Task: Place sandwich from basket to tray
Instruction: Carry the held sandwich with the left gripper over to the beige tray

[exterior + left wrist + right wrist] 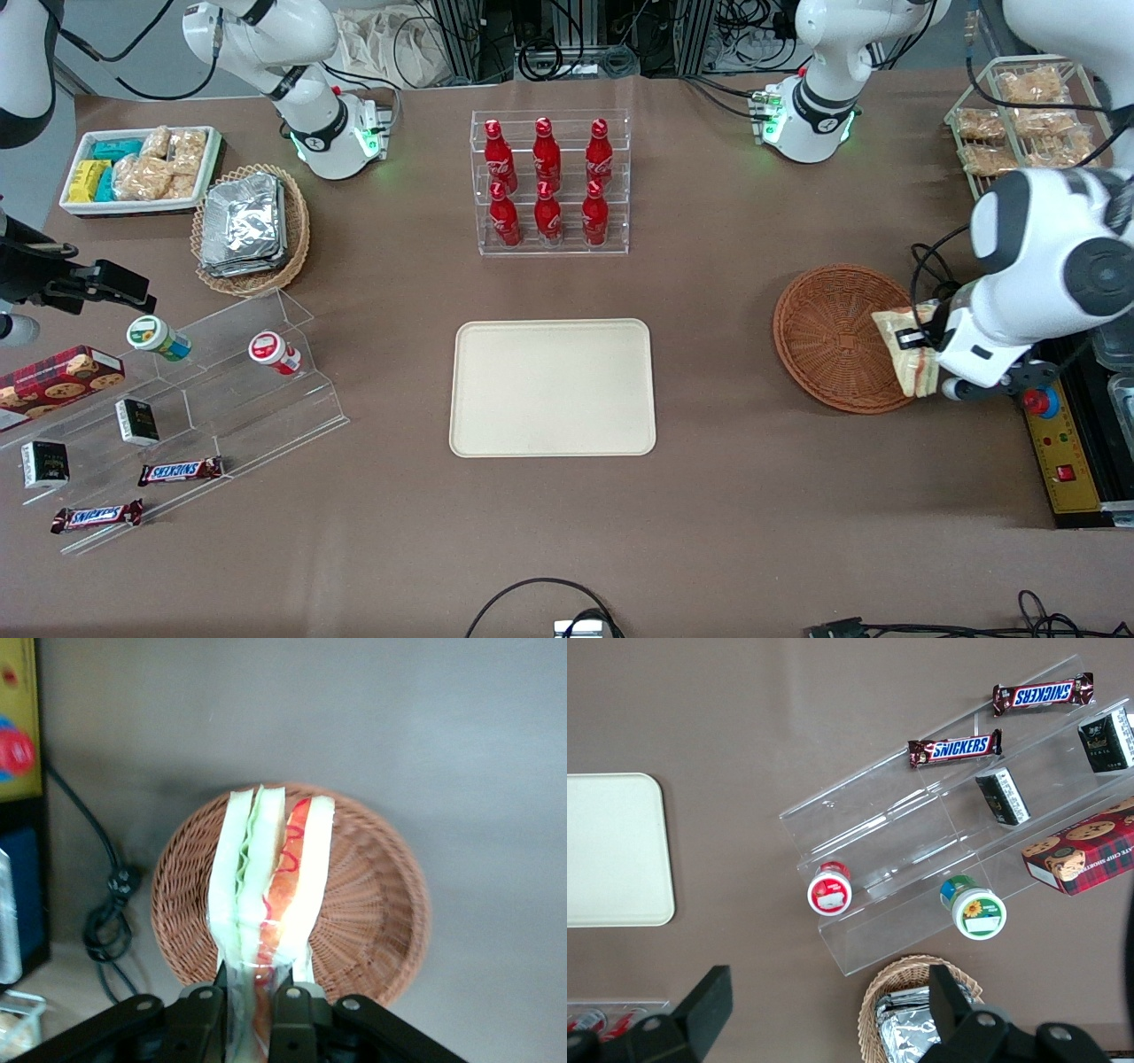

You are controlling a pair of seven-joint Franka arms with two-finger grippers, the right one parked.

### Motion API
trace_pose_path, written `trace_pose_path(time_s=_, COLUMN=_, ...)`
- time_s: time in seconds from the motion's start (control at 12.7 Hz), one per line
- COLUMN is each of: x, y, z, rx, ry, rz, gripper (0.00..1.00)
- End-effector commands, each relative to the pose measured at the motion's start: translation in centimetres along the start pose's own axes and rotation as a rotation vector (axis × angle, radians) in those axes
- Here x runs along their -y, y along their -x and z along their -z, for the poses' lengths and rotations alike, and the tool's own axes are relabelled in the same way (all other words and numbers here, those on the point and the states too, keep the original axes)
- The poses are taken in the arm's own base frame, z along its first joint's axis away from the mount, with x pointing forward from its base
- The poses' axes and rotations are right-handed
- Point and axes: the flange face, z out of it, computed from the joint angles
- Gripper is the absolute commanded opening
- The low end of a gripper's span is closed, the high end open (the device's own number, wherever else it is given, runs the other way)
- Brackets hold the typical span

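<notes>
At the middle of the front view the tray (pixel 553 388) lies flat on the brown tabletop, a smooth cream rectangle with rounded corners and a low rim. At the right edge of that frame the gripper (pixel 921 347) pinches the sandwich (pixel 912 354), its black fingers (pixel 288 1019) closed on the wedge's narrow end. The wrist view shows pale bread slabs with green and red filling along the edge, apparently film-wrapped, and held above the basket (pixel 833 341), a round, shallow, reddish-brown wicker weave. Farther up, at top centre, six glossy red bottles (pixel 547 182) stand in a clear acrylic rack.
</notes>
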Motion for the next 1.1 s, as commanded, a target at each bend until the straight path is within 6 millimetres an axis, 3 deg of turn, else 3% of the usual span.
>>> trace_pose_path(time_s=0.0, x=-6.0, y=-0.2, z=7.3, rx=-0.033, ry=0.008, rz=-0.132, gripper=0.00)
trace_pose_path(time_s=0.16, x=-11.2, y=1.3, z=9.9, rx=-0.024, ry=0.008, rz=-0.210, gripper=0.00)
trace_pose_path(time_s=0.39, x=-18.9, y=3.4, z=10.8, rx=0.005, ry=0.013, rz=-0.272, gripper=0.00)
trace_pose_path(time_s=0.71, x=-29.3, y=4.5, z=5.6, rx=0.055, ry=0.047, rz=-0.159, gripper=0.00)
trace_pose_path(time_s=1.02, x=-36.9, y=4.7, z=-2.5, rx=0.060, ry=0.087, rz=-0.100, gripper=0.00)
